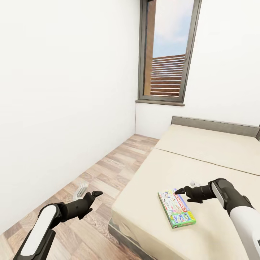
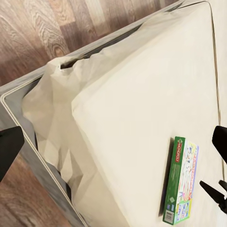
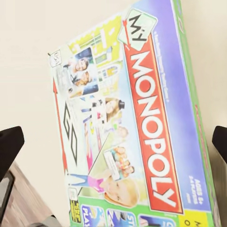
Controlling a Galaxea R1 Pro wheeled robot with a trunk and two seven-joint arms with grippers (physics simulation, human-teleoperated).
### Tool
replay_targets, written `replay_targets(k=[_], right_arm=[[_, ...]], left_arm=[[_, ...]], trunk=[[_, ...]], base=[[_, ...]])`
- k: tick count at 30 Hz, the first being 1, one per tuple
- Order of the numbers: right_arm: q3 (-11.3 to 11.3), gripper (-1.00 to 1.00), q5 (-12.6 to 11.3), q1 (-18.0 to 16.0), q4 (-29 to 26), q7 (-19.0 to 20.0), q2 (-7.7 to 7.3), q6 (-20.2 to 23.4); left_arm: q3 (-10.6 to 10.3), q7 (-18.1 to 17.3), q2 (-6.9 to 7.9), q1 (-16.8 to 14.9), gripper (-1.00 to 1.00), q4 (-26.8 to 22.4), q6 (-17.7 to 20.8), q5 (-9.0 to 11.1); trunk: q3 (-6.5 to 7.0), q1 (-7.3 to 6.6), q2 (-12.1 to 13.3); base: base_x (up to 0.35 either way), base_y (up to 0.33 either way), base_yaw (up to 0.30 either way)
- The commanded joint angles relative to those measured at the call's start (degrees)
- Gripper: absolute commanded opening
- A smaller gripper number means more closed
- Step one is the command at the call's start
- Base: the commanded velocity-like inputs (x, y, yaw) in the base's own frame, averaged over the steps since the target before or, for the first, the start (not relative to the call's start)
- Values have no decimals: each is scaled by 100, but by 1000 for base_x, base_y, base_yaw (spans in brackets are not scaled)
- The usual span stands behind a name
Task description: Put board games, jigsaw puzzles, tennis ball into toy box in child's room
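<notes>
One board game (image 1: 177, 208), a flat green-edged My Monopoly box, lies near the bed's (image 1: 202, 159) front left corner. My right gripper (image 1: 180, 190) hovers open just above the box's far end, and the right wrist view looks straight down on the printed lid (image 3: 127, 123) between the spread fingers (image 3: 9, 149). My left gripper (image 1: 94, 195) hangs open over the floor beside the bed, away from the box (image 2: 182, 182). The table, toy box, jigsaw puzzles and tennis ball are out of view.
The cream bed fills the right side, with a grey headboard (image 1: 216, 125) at the far end. A strip of wood plank floor (image 1: 115, 162) runs between the bed and the white wall on the left. A tall window (image 1: 168, 50) stands in the far wall.
</notes>
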Motion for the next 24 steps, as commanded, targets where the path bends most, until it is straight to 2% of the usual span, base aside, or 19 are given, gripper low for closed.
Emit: replay_targets(k=[1,11,24], right_arm=[[-18,100,6,-1,-2,30,2,38],[-9,100,12,6,1,84,9,36],[-7,100,13,8,2,95,7,34]], left_arm=[[5,59,0,-4,100,-5,11,60],[6,73,3,-4,100,-5,11,59],[7,83,10,-12,100,-5,8,53]], trunk=[[-6,-1,-3],[-6,-1,-3],[-240,285,-524]], base=[[0,0,0],[0,0,0],[0,0,0]])
